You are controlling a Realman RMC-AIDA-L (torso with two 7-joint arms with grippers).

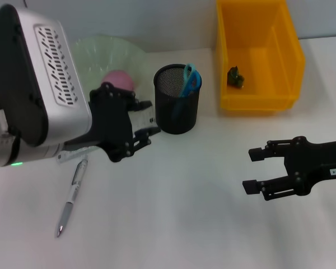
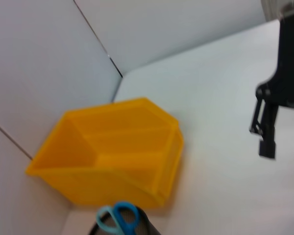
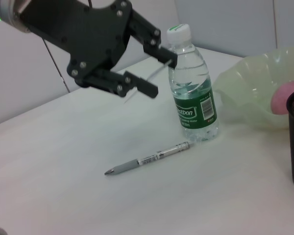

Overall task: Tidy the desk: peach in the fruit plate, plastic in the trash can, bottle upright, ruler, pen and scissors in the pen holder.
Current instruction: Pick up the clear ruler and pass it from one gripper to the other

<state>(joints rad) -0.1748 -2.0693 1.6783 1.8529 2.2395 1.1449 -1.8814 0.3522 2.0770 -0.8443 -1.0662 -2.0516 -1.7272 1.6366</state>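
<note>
Head view puts the left gripper point(image 1: 148, 131) at centre left of the frame, its jaws closed on the clear ruler, hanging just beside the black mesh pen holder point(image 1: 177, 100). From the right wrist view those same jaws hold the ruler next to the cap of the bottle point(image 3: 192, 87), which is upright on the tabletop point(image 1: 179, 213) and looks free of them. The right gripper point(image 1: 256, 169) waits at the lower right of the head view, jaws wide and empty, well apart from everything.

Blue-handled scissors point(image 1: 189, 81) already stick out of the pen holder. The pink peach point(image 1: 120, 80) sits in the pale green fruit plate point(image 1: 109, 53) at upper left, and a small dark scrap point(image 1: 235, 77), most likely the plastic, lies in the yellow trash can point(image 1: 257, 56) at upper right. The ruler is in the left gripper.

That leaves the pen point(image 1: 71, 197), lying flat at lower left, near the bottle's foot. By my reckoning the ruler is the step in hand: the left gripper needs to bring it over the pen holder, then tip it into the holder.
</note>
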